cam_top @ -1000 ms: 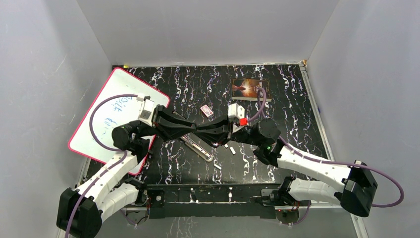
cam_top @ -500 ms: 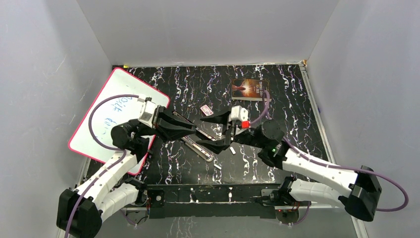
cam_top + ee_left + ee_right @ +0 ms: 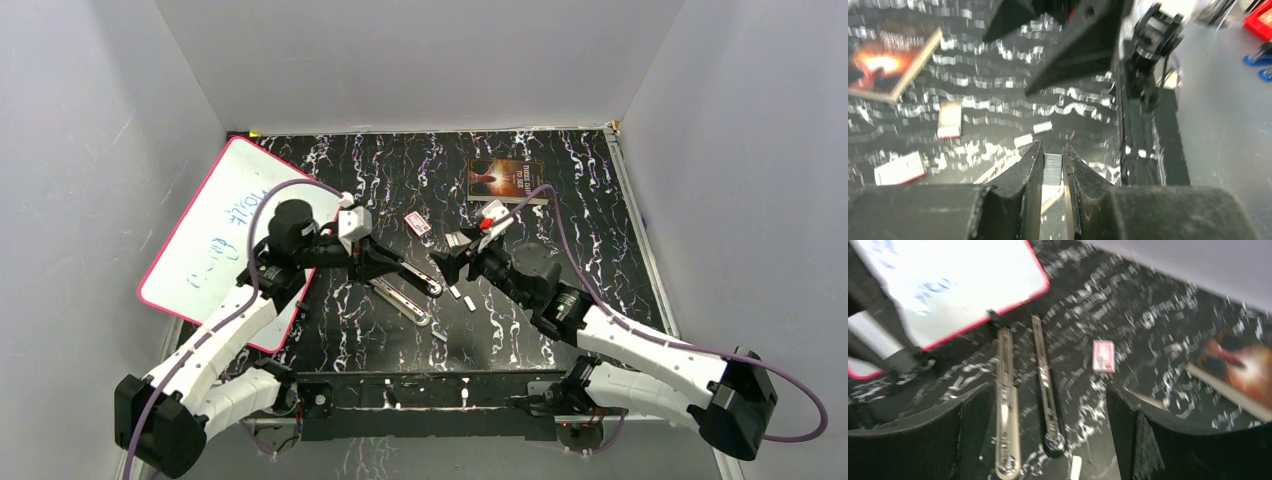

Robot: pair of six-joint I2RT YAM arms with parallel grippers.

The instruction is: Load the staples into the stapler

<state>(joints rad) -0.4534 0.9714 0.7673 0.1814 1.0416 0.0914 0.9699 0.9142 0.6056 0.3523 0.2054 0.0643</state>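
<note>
The staples (image 3: pixel 1052 169) appear as one short silvery strip pinched between the fingers of the left gripper (image 3: pixel 1052 154), whose jaws are drawn in tight on it, above the middle of the marbled black table (image 3: pixel 590 200). Along the table's left edge lies a red-rimmed whiteboard (image 3: pixel 215 235) marked with blue scribbles, one corner reaching toward the far left corner. Just right of it in the overhead view, the left gripper (image 3: pixel 392 264) hangs over the left end of the stapler (image 3: pixel 405 300). The stapler lies folded open near the table's middle, its silver arm and darker arm stretched side by side. A small red-and-white box (image 3: pixel 418 225) rests a little beyond it, toward the far edge. Loose strips (image 3: pixel 455 293) of the same silvery metal lie scattered on the table just past the stapler's right end. Above them the right gripper (image 3: pixel 448 258) faces the left one, its jaws spread wide and holding nothing. Its own camera frames both stapler arms between its fingers (image 3: pixel 973 430). A book (image 3: pixel 507 180) with a glowing orange cover lies near the far edge, right of centre.
</note>
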